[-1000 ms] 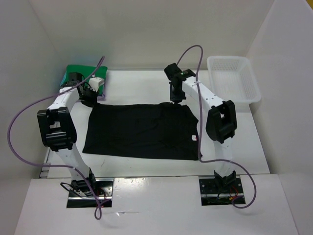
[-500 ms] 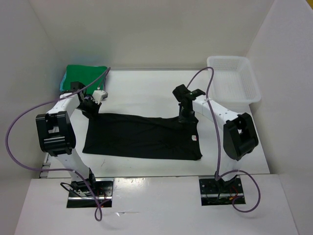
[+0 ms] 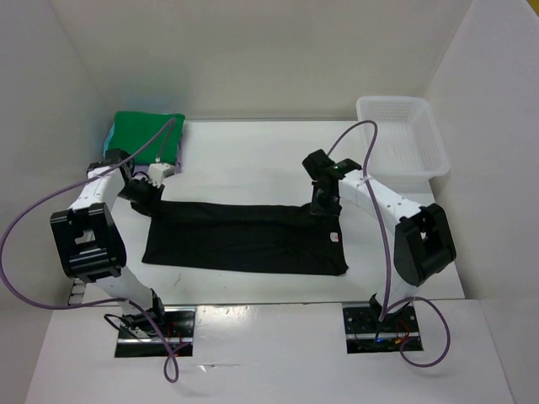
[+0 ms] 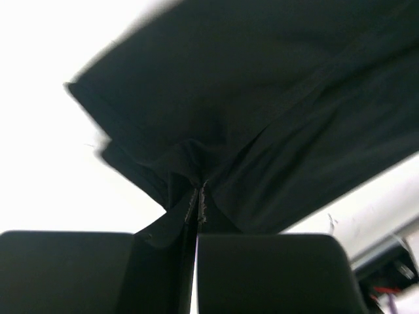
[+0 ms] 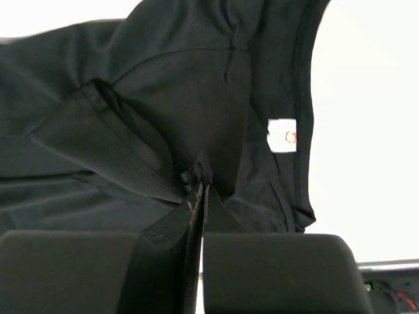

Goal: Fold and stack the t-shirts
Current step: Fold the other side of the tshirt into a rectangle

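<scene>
Both ends gripped. My left pincer (image 4: 198,198) is pressed together on a bunched fold of the black shirt (image 3: 244,244) at its far-left corner. My right pincer (image 5: 201,193) is pressed together on the far edge near the right end, just beside the collar and its white label (image 5: 283,135). No gap shows between the fingers on either side, only cloth. The shirt lies on the tabletop (image 3: 244,156) between my two arms, long axis left to right, collar end on the right. Its far edge is lifted at both pinch points and the rest lies flat, running from the pincers toward my bases. That's the relation that matters: the free body of the shirt is on the near side of both grips, so I judge the next move is to carry the far edge nearward over it, both arms level and in step, or the fold goes skewed. Each arm is nearest its own corner, so no crossing is needed. The green shirt (image 3: 147,135) sits folded at the far-left corner, well apart from the black one and closer to my left arm — likely the stack spot. The bin (image 3: 402,139) is at far right.
</scene>
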